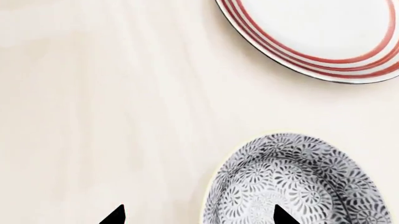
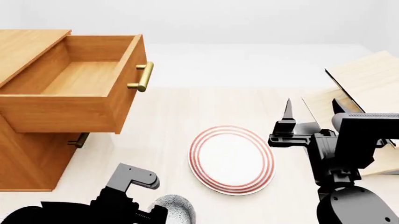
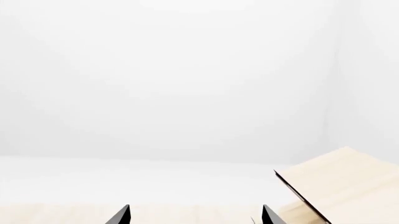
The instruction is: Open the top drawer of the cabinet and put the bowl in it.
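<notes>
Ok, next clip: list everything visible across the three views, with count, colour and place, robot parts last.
cabinet: one, orange-brown wood, far left in the head view.
top drawer: one, same wood, brass bar handle, pulled open, nothing visible inside.
lower drawer handle: one, dark brass, below the open drawer.
plate: one, white with red rings, flat on the pale table, centre.
bowl: one, grey-blue patterned, near the left arm, apart from the plate.
board rack: one, pale wood with a black edge, tilted, far right.
table: one, pale wood grain.
left gripper: black, jaws open, one tip over the bowl.
right gripper: black, jaws open, holding nothing, raised.
</notes>
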### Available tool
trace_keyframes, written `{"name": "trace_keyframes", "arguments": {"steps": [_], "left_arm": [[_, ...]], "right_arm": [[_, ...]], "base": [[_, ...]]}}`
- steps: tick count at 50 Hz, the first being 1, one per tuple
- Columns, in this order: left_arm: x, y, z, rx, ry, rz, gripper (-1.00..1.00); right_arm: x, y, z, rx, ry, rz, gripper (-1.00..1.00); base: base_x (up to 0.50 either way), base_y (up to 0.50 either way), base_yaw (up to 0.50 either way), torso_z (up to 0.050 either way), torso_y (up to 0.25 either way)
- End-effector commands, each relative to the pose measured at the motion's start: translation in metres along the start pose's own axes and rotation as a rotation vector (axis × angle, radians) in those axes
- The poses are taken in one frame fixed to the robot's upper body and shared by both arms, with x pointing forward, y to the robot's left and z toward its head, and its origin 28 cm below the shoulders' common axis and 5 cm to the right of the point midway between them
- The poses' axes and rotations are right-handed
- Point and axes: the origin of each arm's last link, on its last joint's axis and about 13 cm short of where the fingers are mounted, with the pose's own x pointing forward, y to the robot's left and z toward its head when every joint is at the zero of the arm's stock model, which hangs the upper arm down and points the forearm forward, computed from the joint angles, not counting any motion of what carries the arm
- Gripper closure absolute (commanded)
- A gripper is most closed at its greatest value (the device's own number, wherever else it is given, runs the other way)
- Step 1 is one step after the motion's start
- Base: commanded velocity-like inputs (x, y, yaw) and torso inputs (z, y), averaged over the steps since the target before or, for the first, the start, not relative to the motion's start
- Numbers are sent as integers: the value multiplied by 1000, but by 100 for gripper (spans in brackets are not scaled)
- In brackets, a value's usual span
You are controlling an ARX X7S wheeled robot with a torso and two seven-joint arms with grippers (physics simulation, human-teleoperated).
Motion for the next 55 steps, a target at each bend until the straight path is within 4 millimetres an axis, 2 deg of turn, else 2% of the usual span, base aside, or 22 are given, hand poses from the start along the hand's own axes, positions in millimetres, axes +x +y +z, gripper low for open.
{"name": "trace_keyframes", "arguments": {"steps": [1,24,55], "left_arm": [[7,-2,-3,-2,20,-13,-100],[24,-3,-7,-1,60,-23,-100],[37,0,-16,-34,95,-26,-100]], "right_arm": [[0,0,0,2,1,0,-100],[2,0,-3,2,8,-1,-100],[3,2,-5,3,15,1,-100]], "base": [[0,0,0,0,0],[0,0,0,0,0],[0,0,0,0,0]]}}
